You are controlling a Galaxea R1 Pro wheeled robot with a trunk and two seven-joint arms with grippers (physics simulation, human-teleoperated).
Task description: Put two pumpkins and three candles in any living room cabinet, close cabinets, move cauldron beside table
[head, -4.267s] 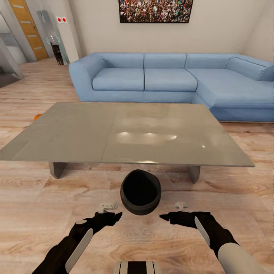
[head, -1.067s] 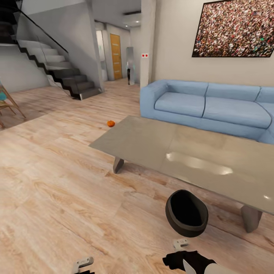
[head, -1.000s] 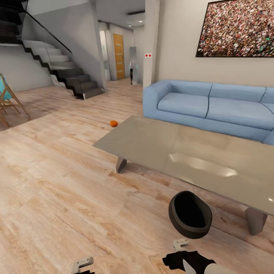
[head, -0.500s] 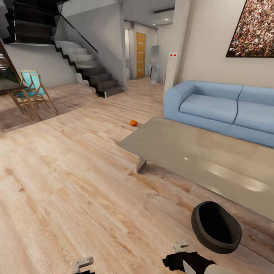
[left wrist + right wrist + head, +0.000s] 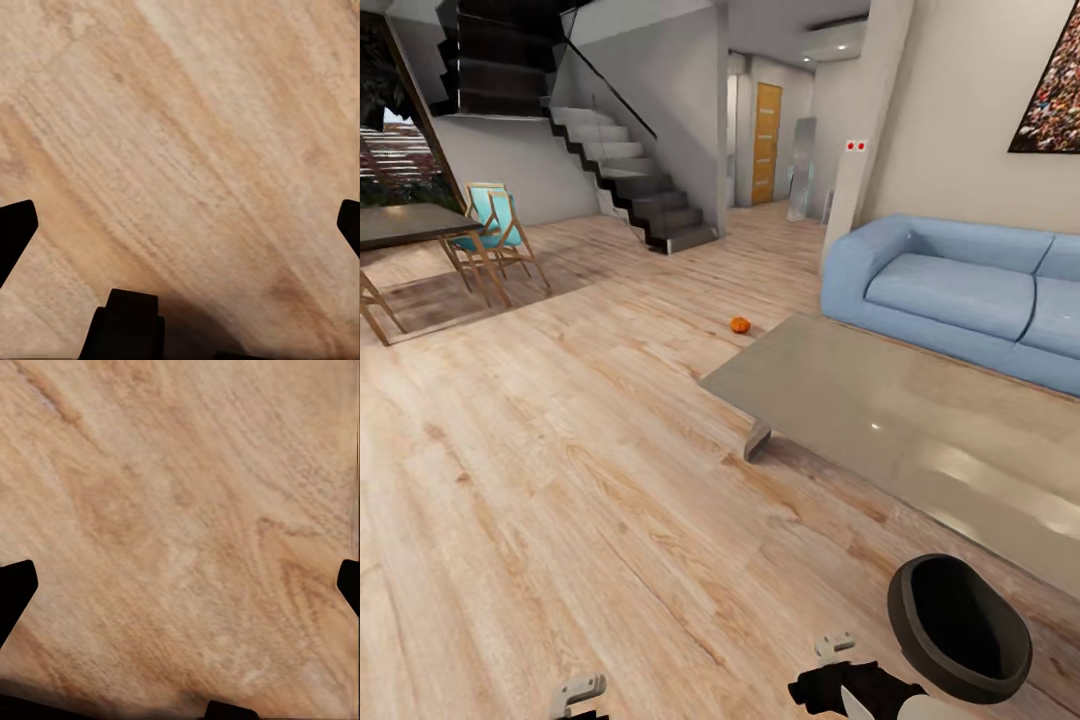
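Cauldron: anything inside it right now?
The cauldron shows a dark, seemingly empty interior on the wooden floor beside the table; its near inner wall is hidden by the rim.

The cauldron [image 5: 958,628] sits on the floor [image 5: 560,480] before the table [image 5: 920,440], a pumpkin [image 5: 740,324] beyond its far corner, the sofa [image 5: 950,290] behind.

Floor [image 5: 560,480]: pale wood planks, grain running diagonally.
Walls [image 5: 950,110]: off-white, with a framed crowd picture [image 5: 1050,95] at upper right.
Sofa [image 5: 950,285]: light blue, against the wall.
Stairs [image 5: 630,170]: dark treads rising left, glass balustrade.
Door [image 5: 767,140]: orange-brown, down a corridor.
Dining corner: dark dining table [image 5: 405,225], turquoise-seated wooden chair [image 5: 495,225].
Window [image 5: 400,140]: foliage outside.
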